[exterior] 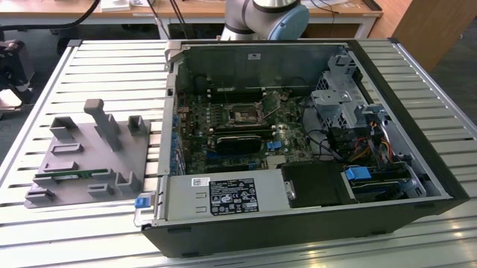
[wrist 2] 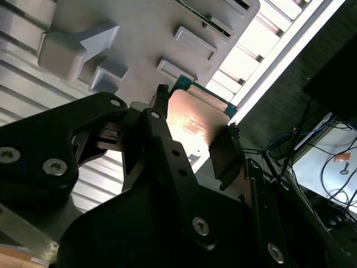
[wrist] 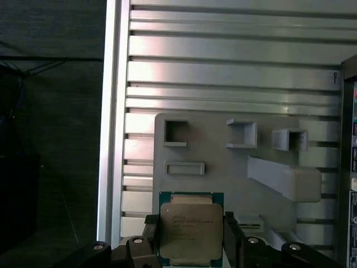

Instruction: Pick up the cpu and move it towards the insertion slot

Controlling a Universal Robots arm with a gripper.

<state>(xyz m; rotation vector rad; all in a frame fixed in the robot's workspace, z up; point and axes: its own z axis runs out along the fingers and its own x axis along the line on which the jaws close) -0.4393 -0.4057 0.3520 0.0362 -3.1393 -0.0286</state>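
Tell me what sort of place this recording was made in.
Probably a robotics lab or workshop bench: an open computer case lies on a slatted metal table beside a grey parts fixture, with wooden desks behind. The tool grips the cpu by two edges.

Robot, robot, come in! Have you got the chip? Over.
Copy: gripper shut on the cpu, a finger each side. It hangs over the grey tray. The insertion slot sits in the open case, dark centre showing.

power supply label (exterior: pixel 232 196): dense white print on black, too small to read
white sticker (exterior: pixel 200 180): print unreadable
cpu (wrist: pixel 189 226): faint engraved lines, illegible
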